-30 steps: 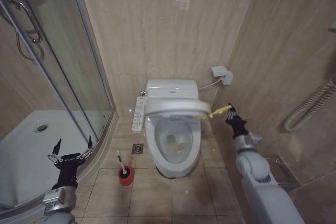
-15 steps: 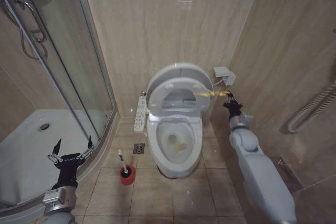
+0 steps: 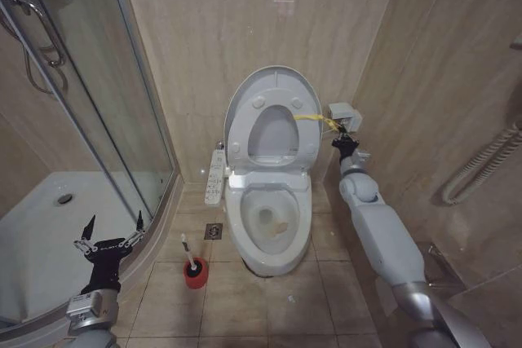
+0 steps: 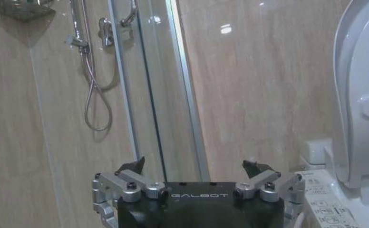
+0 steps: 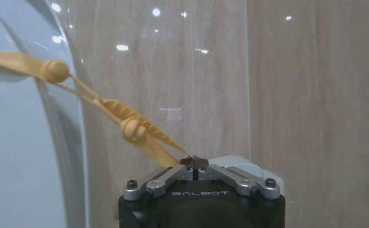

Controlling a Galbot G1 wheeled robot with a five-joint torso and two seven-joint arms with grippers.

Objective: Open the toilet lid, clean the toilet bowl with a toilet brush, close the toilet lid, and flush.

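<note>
Over the last second the toilet lid [image 3: 271, 112] has swung from partly raised over the bowl to standing nearly upright against the wall, and the right arm has reached up and back with it. Nearest the robot, the left gripper [image 3: 110, 231] hangs idle with its fingers spread wide, low beside the shower enclosure [image 3: 90, 120]. On the floor just ahead stands the toilet brush [image 3: 188, 252] in its red holder [image 3: 195, 273], untouched, near the foot of the toilet bowl [image 3: 269, 222], which now lies exposed with a yellowish stain at its bottom. Farther back, the right gripper [image 5: 194, 164] is pinched tight on the yellow tie [image 5: 131, 128] at the lid's edge, close to a wall socket [image 3: 344, 114]. The likely trouble: if the lid is not past its balance point, letting go of the tie could let it drop back; pulling harder could snap the thin tie or knock the socket
</note>
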